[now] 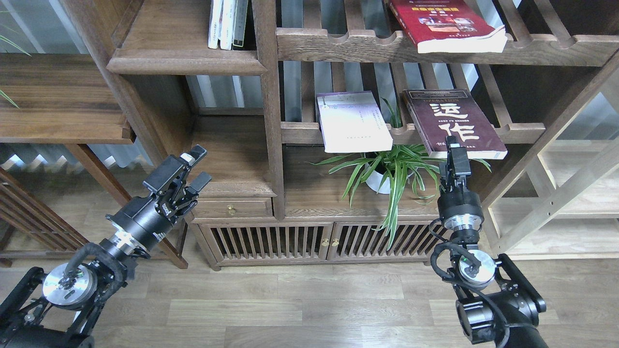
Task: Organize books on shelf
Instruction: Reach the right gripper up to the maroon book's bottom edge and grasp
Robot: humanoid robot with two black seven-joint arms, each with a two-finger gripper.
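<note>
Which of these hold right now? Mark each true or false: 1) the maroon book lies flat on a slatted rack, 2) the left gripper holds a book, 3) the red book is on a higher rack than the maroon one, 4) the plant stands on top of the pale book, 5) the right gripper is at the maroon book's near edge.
1) True: the maroon book lies cover-up on the slatted rack.
2) False: the left gripper is open and holds nothing.
3) True: the red book lies one rack above.
4) False: the plant stands below the pale book.
5) True: the right gripper is at that edge; whether it grips cannot be told.
</note>
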